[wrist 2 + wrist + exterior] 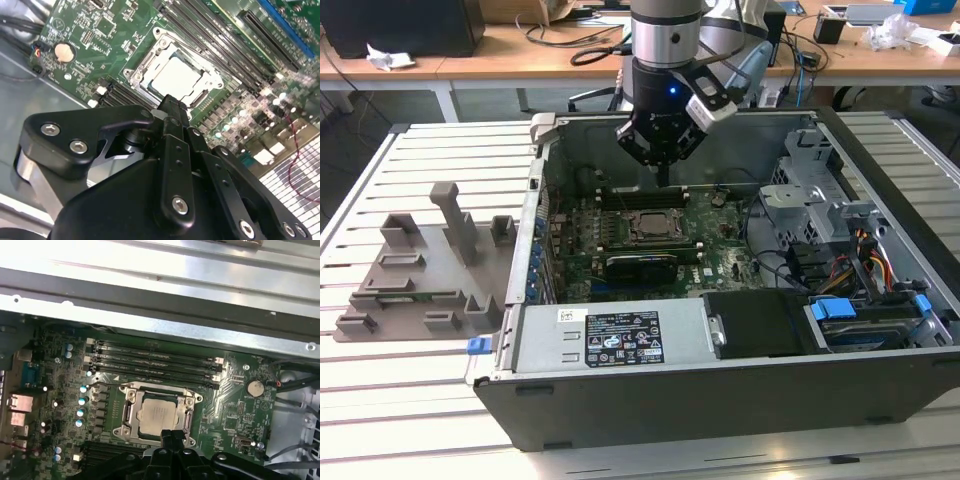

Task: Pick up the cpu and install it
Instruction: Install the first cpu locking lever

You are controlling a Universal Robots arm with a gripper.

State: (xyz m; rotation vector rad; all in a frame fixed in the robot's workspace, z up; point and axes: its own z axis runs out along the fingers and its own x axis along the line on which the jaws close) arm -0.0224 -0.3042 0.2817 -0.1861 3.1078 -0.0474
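Hovering gripper (pixel 662 172) above socketed cpu (pixel 156 413) (fingertips together)

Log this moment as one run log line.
gripper: above the socket, holding nothing | cpu: seated in motherboard socket | case: open

The gripper (pixel 171 437) covers one edge of the cpu (pixel 156 417).

Cpu (pixel 156 416) (pixel 176 80) (pixel 651 224): pale silver square, lying flat, seated in mobo socket frame, mid-board.
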